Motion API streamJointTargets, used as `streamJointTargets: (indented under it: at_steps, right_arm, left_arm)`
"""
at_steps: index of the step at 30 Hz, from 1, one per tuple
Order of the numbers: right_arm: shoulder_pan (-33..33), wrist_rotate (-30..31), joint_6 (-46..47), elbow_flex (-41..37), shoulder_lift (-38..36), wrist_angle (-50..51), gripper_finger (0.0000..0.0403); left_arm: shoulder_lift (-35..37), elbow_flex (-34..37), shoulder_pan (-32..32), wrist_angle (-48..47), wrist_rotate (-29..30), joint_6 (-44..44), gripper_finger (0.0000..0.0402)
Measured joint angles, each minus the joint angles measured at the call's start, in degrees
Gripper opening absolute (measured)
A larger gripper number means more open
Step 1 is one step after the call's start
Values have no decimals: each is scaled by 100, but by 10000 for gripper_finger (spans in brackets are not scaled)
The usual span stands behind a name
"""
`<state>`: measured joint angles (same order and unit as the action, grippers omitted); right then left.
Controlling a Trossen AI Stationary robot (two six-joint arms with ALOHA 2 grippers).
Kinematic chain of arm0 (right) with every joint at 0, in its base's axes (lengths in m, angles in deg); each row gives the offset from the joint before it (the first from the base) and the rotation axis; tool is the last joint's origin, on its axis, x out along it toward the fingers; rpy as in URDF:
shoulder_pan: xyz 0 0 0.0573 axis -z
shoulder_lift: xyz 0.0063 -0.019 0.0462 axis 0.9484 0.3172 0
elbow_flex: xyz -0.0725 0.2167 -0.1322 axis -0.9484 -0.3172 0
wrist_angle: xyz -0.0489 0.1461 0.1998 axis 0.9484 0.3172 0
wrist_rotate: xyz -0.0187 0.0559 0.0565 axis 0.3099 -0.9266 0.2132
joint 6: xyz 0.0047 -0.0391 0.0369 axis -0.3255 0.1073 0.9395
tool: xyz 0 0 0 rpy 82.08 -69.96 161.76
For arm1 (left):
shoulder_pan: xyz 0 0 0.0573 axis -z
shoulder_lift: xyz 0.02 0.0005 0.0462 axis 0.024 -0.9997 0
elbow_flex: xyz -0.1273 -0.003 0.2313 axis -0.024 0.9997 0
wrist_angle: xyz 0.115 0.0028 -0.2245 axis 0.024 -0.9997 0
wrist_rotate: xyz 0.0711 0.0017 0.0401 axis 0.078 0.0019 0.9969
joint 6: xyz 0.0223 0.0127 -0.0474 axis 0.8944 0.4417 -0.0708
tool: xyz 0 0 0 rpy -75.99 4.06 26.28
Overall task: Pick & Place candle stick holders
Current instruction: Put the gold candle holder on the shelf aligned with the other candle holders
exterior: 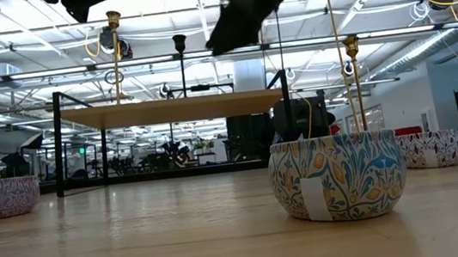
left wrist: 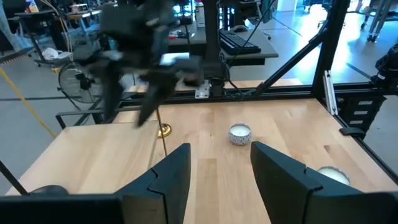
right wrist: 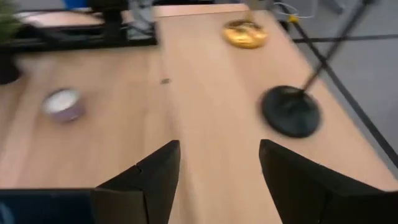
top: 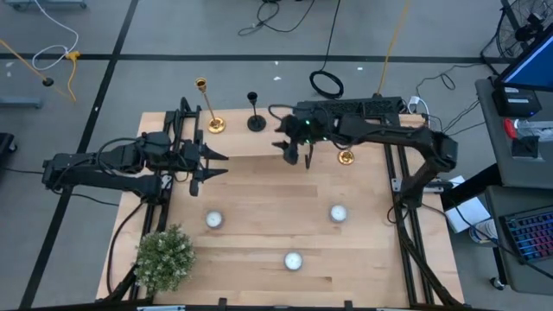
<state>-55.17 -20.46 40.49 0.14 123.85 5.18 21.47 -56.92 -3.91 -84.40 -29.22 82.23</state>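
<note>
On my wooden table point(top: 259, 186) sit three white tealight candles in patterned tins: one point(top: 213, 219) toward my left, one point(top: 338, 212) toward my right, and a third point(top: 293, 260) near the front edge between them. A bushy green plant point(top: 164, 257) fills the front left corner. Cables point(top: 285, 15) trail over the grey floor beyond.

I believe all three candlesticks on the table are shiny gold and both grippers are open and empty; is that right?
Not quite: only two candlesticks are gold, one at the table's back left and one by the right arm. The third is black, as the high view shows. The rest holds: the left gripper and right gripper are open and empty.
</note>
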Motion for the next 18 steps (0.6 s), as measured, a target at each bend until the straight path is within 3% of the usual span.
streamJointTargets:
  at_steps: [3,12,15,18]
  right_arm:
    - [-299,198,-80,0,-365,478,213]
    - [-1078,2172,1061,0,-1296,2783,208]
    - [-1289,2275,1665,-77,-1438,3338,207]
    - [-1599,2271,1832,-529,-1663,3173,207]
  left_arm:
    - [1,0,-3,2,1,-15,175]
    - [0,0,-4,2,0,-39,175]
    - [0,0,-4,2,0,-39,175]
    - [0,0,-4,0,-5,-22,175]
